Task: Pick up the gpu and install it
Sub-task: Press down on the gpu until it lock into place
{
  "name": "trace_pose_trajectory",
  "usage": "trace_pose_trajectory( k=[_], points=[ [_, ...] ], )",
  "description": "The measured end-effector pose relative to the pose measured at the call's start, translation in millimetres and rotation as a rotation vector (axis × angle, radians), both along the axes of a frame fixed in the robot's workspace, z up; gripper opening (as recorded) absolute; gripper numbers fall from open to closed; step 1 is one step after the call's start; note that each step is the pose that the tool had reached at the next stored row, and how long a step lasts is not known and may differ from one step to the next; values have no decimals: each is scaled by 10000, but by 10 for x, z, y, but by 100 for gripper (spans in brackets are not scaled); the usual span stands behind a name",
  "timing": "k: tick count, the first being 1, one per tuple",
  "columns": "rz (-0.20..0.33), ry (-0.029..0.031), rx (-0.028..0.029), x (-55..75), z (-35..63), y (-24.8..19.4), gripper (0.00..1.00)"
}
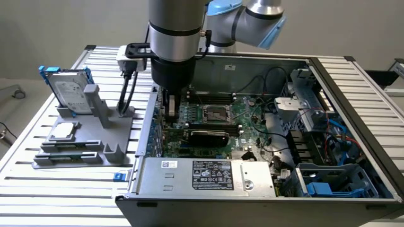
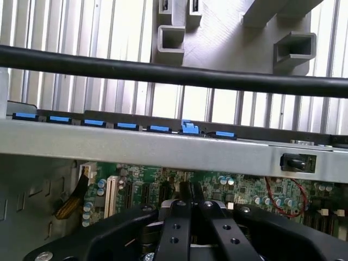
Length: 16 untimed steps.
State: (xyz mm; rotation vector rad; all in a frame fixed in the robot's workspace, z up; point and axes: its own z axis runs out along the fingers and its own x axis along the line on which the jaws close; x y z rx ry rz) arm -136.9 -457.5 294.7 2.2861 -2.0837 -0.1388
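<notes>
**At the case wall, claw down by the card**

Inside the open computer case [image 1: 189,198], which takes up the bench's [image 1: 63,194] half on the exterior view's right, the arm reaches straight down. Its gripper [image 1: 169,116] sits low beside the case wall that faces the grey holder [image 1: 69,158]. The gpu [image 1: 208,137] stands on edge on the motherboard [image 1: 246,109], its black rounded cover turned toward the case's near wall. One end of it runs toward the wall where the claw hangs. From this side the claw is at or just above that end of the card, and I cannot tell whether the two touch. The holder still carries the hard drive [image 1: 66,90] near the bench's far corner, well apart from the work.

From the wrist view, the gripper [image 2: 190,190] is narrow, its two black fingers [image 2: 175,228] drawn in until the tips nearly meet. They do not pinch the card's thin edge. Past them lie the motherboard [image 2: 244,187], the grey case wall [image 2: 163,149] with a row of blue clips [image 2: 126,126] along it, a black cable [image 2: 163,73] crossing in front, and the holder [image 2: 217,32] on the bench beyond.

My reading is that pick-up is over and the install step is in hand, with the card at or in its slot. Finishing that step calls for a straight downward press. The card's edge must stay in line with the slot, and its end must stay square to the wall.
</notes>
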Motion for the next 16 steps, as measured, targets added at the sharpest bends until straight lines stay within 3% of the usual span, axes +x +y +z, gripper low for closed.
trace_pose_trajectory(
  k=[3, 5, 10, 16],
  points=[
    [-1, 41, -4, -1, 39, -12, 11],
    [-1, 71, -36, -1, 57, -29, 11],
    [-1, 200, -97, -1, 65, -57, 11],
    [-50, 230, -108, -1, 65, -88, 11]
  ],
)
